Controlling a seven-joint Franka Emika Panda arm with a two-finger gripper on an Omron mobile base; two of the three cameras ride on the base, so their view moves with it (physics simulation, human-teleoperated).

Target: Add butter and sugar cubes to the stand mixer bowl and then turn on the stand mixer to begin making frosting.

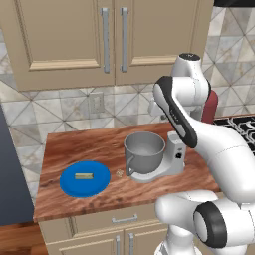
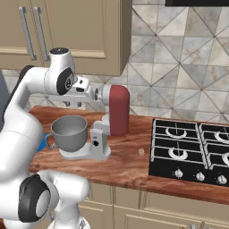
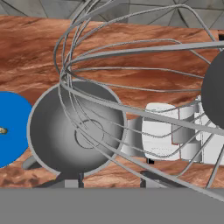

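Butter (image 1: 84, 176) lies on the blue plate (image 1: 69, 185) in the left base view, sugar cubes (image 1: 119, 173) on the counter (image 1: 74, 144) between plate and bowl (image 1: 144, 149). Right base view: the mixer (image 2: 100, 134) has its red head (image 2: 119, 109) tilted up, the hand close at the head's front. Hand view: the whisk (image 3: 131, 109) looms over the bowl (image 3: 76, 131), plate (image 3: 13, 127) beside it; can't tell how the jaws stand.

stand mixer (image 1: 174, 154) sits mid-counter (image 1: 69, 144) with its head tilted up, stand mixer bowl (image 1: 144, 149) on its base, plate (image 1: 84, 179) left of the bowl carrying the butter (image 1: 84, 176), sugar cubes (image 1: 119, 173) on the counter between plate and bowl, stove (image 2: 192, 150) right of the mixer.
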